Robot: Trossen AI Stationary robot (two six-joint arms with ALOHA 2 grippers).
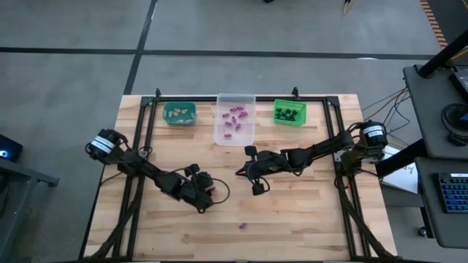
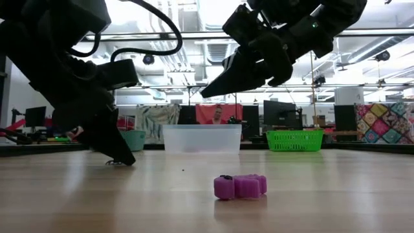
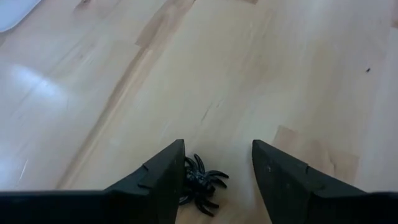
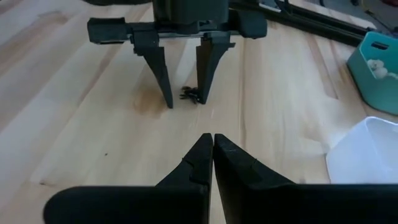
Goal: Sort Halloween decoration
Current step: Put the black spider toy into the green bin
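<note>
A black spider trinket (image 3: 202, 184) lies flat on the wooden table (image 1: 307, 219), between the open fingers of my left gripper (image 3: 218, 146), close beside one finger (image 3: 168, 174). The right wrist view shows that gripper (image 4: 185, 102) pointing steeply down, its fingertips at the table around the spider (image 4: 189, 94). My right gripper (image 1: 239, 172) hangs shut and empty above the table's middle, facing the left one. A purple trinket (image 1: 243, 226) lies alone near the front edge, large in the low view (image 2: 240, 186). My left gripper has one finger (image 3: 168, 174) right beside the spider's body and legs (image 3: 194, 180), coming from above at a slant. Whether that finger touches the spider I cannot tell. The spider lies flat on the table.
Three bins stand along the far edge: a teal one (image 1: 179, 112) with pale pieces, a clear one (image 1: 235, 120) with purple pieces, and a green one (image 1: 289, 112) with black pieces. Bare wood lies between the bins and the grippers.
</note>
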